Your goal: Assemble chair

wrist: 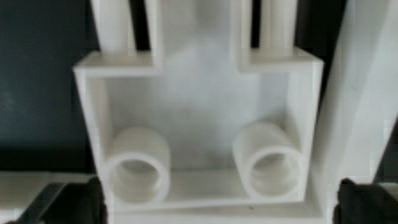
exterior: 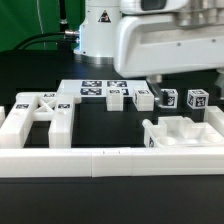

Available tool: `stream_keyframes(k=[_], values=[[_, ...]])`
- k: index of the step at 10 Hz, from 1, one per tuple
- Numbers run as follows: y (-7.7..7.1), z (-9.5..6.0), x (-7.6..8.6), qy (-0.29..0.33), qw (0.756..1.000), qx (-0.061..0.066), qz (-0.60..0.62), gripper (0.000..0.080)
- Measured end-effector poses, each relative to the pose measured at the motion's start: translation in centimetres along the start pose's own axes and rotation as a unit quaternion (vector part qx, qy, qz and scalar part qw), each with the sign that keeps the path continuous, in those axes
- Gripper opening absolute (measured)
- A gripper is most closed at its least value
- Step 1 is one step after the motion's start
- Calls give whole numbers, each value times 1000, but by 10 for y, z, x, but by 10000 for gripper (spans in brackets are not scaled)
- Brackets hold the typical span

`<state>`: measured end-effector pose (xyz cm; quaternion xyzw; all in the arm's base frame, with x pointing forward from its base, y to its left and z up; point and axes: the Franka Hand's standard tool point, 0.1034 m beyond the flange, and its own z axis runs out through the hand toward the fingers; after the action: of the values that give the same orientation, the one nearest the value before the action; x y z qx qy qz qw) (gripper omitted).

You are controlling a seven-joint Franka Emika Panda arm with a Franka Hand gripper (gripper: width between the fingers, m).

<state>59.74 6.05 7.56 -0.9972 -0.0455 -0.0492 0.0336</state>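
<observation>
Wrist view shows the gripper (wrist: 217, 203) spread wide. Its dark fingertips (wrist: 68, 200) stand at either outer side of a boxed chair piece (wrist: 199, 100) and clamp nothing. The piece lies on the dark tabletop (wrist: 36, 60) rather than hanging from the pads. It is an open white frame with two short hollow round sockets (wrist: 139, 160) side by side inside one end and straight bars running off the other. The camera looks squarely down on it, with the frame centred between the jaws, so the gripper seems deliberately lined up across the width of this part.

In the exterior view the arm (exterior: 165, 45) hangs low over the far side of the tabletop, toward the exterior view's right, just above a row of small tagged blocks (exterior: 170, 98). A blocky chair piece (exterior: 185, 133) sits nearer the camera on that side. Whether it is the frame under the wrist camera, I cannot tell. A ladder-like chair piece (exterior: 35, 118) lies flat on the exterior view's left, well apart from the others. The parts are probably spread out so each can be reached and its tags read.

The marker board (exterior: 100, 90) lies at the back, between the two sides. The border rail (exterior: 110, 160) runs along the front, likely as a stop to square parts against. No parts visibly join yet, so the chair looks barely begun.
</observation>
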Motion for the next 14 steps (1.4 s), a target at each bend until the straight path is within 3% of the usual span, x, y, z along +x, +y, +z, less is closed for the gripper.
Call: stream_keyframes(k=[2, 6, 9, 11, 14], values=[[11, 0, -34, 9, 1000, -9, -8, 648], [11, 3, -34, 9, 1000, -8, -4, 649], [11, 16, -77, 4, 1000, -10, 19, 649], [14, 21, -87, 15, 1000, -14, 7, 649], [10, 23, -94, -50, 999, -5, 13, 648]])
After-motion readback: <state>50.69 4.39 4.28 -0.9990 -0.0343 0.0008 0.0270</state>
